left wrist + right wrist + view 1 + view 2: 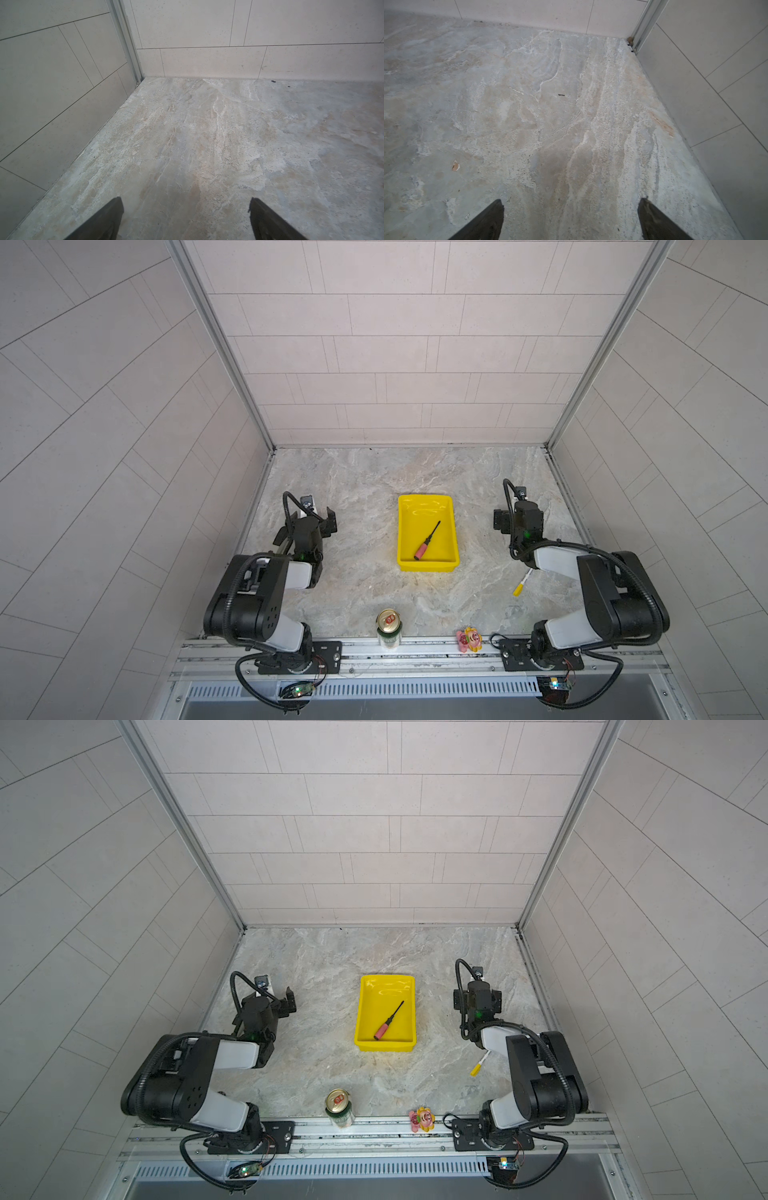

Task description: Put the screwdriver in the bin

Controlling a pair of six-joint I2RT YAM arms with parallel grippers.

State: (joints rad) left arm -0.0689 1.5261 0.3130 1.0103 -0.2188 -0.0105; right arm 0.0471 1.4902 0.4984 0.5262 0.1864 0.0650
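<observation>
Two hands hover over the marble desk (353, 489), neither holding anything. The left hand (186, 207) has its fingers spread wide over bare desk, facing the far left corner. The right hand (571, 207) is likewise spread wide, facing the far right corner. Between the two hands, well apart from each, sits the yellow bin (405, 531). The screwdriver (427, 540) lies flat inside the bin, on a diagonal. Its pink handle lies near the wall closest to the arm bases, and its black shaft points away from them. Behind the right hand, a white pen with a yellow end (521, 583) lies on the desk, partly hidden under that arm. Farther back, at the desk's near edge, stand a drink can (389, 628) and a small pink-and-yellow toy (469, 640).
</observation>
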